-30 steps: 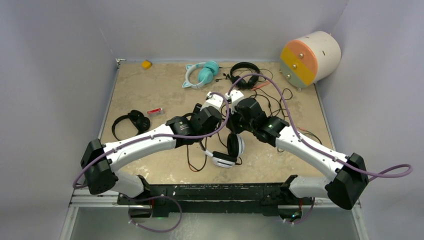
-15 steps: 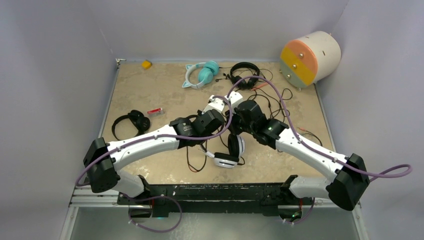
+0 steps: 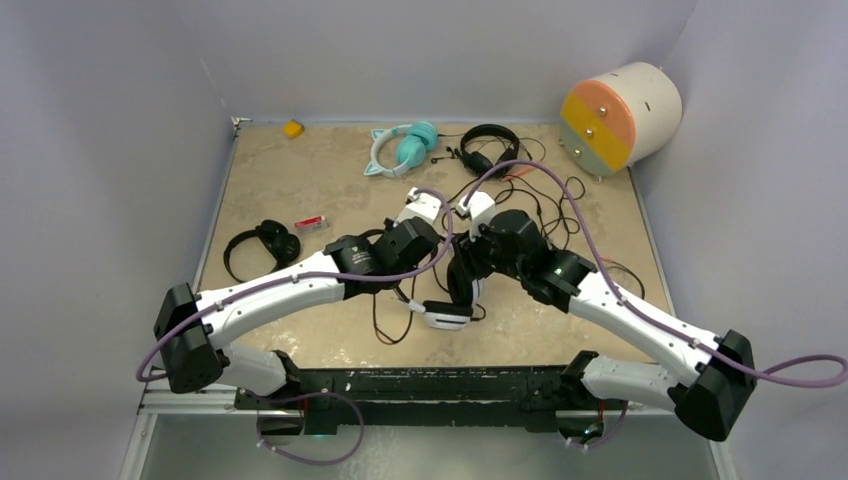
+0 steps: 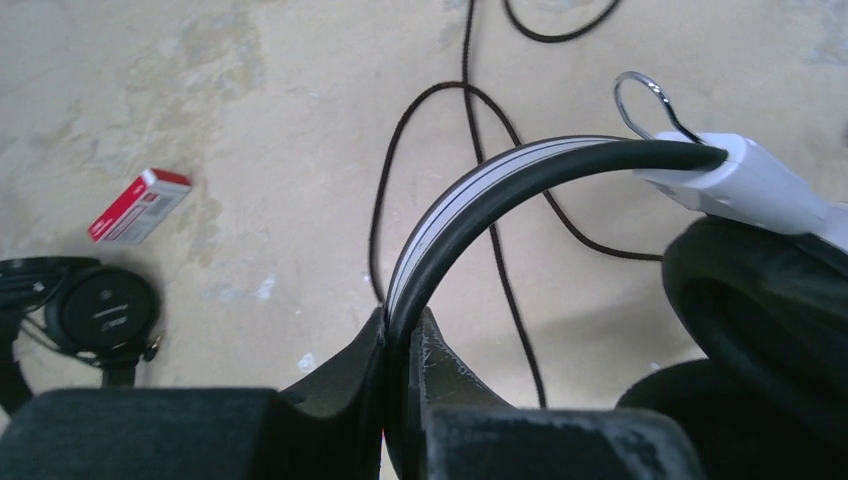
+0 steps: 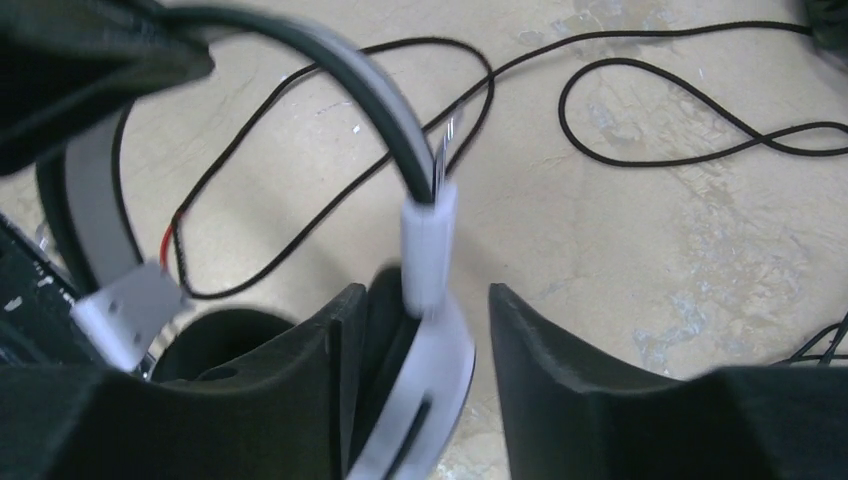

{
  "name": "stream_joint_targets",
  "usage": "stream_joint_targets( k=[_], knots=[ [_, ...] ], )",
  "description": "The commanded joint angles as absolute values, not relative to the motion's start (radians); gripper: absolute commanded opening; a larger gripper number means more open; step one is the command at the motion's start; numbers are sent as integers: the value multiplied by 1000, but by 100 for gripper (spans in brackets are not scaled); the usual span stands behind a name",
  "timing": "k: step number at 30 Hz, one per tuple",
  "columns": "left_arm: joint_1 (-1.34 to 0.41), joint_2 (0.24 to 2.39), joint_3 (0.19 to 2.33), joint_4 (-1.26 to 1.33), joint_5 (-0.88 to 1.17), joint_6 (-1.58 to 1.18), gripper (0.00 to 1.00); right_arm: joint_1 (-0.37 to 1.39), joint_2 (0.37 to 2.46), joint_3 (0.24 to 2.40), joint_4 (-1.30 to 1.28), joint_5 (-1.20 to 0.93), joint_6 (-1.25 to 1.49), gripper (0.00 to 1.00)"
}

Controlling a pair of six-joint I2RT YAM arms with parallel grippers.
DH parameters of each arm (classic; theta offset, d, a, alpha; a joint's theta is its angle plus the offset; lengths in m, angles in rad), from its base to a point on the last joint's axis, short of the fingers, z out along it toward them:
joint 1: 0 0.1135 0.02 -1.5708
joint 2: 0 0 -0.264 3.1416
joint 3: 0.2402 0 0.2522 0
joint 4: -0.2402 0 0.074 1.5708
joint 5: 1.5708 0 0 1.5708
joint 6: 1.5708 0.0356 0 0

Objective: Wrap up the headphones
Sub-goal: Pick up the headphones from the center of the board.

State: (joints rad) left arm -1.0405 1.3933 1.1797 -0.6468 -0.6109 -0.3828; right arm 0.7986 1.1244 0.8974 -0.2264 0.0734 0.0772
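Note:
The white-and-black headphones (image 3: pixel 447 312) hang near the table's middle front between both grippers. My left gripper (image 3: pixel 412 268) is shut on their striped headband (image 4: pixel 480 195), pinched between the jaws (image 4: pixel 403 325). My right gripper (image 5: pixel 425 290) is open, with the white ear cup (image 5: pixel 425 400) between its fingers, close to the left one. Its thin black cable (image 4: pixel 505 290) trails on the table. The teal cat-ear headphones (image 3: pixel 400 150) and the black-and-red ones (image 3: pixel 488 145) lie at the back. The all-black ones (image 3: pixel 262 243) lie at the left.
A small red-and-white box (image 3: pixel 311 223) lies by the all-black headphones, also in the left wrist view (image 4: pixel 140 205). Loose black cables (image 3: pixel 560 200) loop across the right back. A cream, orange and green drum (image 3: pixel 620 115) stands at the back right; a yellow bit (image 3: pixel 292 128) at the back left.
My right gripper has opened around the ear cup. The headphones are now held by my left gripper, which shifted slightly left.

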Motion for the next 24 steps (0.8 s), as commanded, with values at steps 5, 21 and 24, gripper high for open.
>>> stream_joint_targets(
  k=[5, 21, 24],
  knots=[
    [-991, 1293, 1158, -758, -724, -561, 0, 802, 997, 850, -268, 47, 155, 67],
    [-638, 1005, 1189, -796, -301, -660, 0, 802, 705, 583, -86, 190, 241, 89],
    [-568, 1009, 1277, -832, -198, -630, 0, 802, 693, 541, -10, 119, 233, 89]
  ],
)
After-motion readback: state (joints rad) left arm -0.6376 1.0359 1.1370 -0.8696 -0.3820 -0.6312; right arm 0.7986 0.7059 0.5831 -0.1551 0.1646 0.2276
